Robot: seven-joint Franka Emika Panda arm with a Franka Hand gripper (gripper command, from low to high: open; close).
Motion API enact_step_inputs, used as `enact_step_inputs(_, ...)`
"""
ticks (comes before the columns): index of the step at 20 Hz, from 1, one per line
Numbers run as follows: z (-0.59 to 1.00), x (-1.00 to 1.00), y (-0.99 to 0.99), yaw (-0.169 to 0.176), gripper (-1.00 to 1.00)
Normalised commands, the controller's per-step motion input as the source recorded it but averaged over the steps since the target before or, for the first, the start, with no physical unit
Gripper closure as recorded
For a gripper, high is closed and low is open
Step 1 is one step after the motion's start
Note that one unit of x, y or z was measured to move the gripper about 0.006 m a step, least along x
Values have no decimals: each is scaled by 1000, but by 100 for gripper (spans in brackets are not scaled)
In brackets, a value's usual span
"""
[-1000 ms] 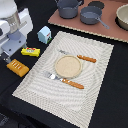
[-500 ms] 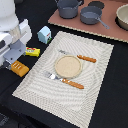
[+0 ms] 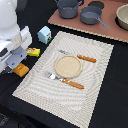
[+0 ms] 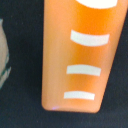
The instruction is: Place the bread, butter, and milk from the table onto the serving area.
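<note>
The serving area (image 3: 95, 90) holds only its plate (image 3: 68, 65) and cutlery, so by the look of it none of the three items has been delivered yet. The milk (image 3: 45, 34) stands just off the mat's far corner, with the butter (image 3: 33, 51) on the black table nearby. The bread (image 3: 21, 69) lies beside the mat's edge under the gripper (image 3: 15, 60), filling the wrist view (image 4: 82, 55); no fingers show, but they are spread wide open.
</note>
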Motion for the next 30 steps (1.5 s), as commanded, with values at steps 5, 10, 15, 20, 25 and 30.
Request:
enact_step_inputs(5, -287, 0, -66, -3, -100)
enact_step_inputs(10, -220, 54, -3, 0, 100)
enact_step_inputs(15, -27, 112, -11, -6, 100)
enact_step_inputs(20, -2, 9, -77, 0, 100)
enact_step_inputs(25, 737, 35, -3, -23, 100)
enact_step_inputs(30, 1000, 87, 6, -32, 100)
